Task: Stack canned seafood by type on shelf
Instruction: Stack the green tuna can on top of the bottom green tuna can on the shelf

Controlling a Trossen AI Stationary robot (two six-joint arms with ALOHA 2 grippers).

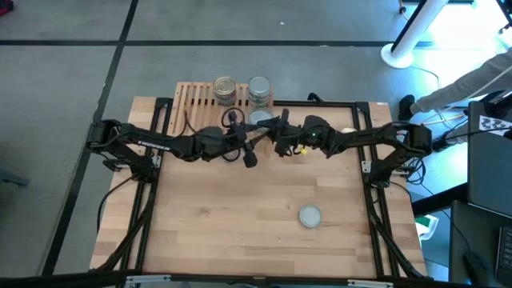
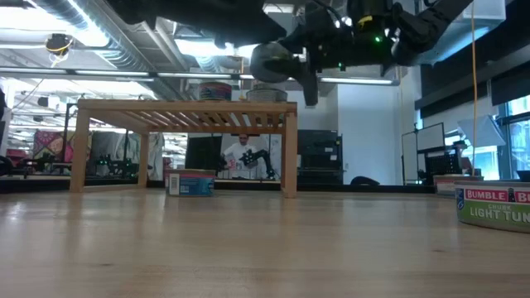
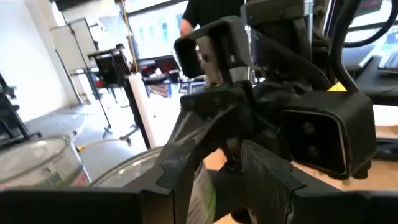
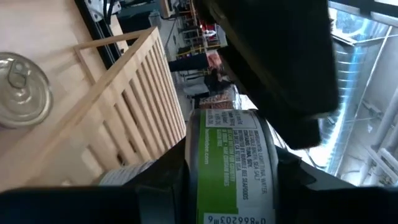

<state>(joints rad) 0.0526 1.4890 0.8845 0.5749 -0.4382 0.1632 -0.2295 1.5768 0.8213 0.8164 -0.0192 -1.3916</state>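
The shelf stands at the table's far edge. On its slats rest a stack of gold-lidded tins and a stack of silver-lidded tins. Just in front of the shelf, my left gripper and my right gripper meet high above the table. Only my right gripper holds a green-labelled tin, which also shows in the low view. Both grippers point level. My left gripper is part open and not gripping the tin, coming level from the table's left. The tin hangs clear of table and shelf. My right gripper, rolled onto its side, pinches the tin across its two flat faces, one finger on each. It comes level from the table's right, with the green label between the fingers.
A silver-lidded tin lies on the table near the front right and shows large in the low view. Another tin sits on the tabletop under the shelf. Black frame rails border the table. A person's sleeve shows at the far right.
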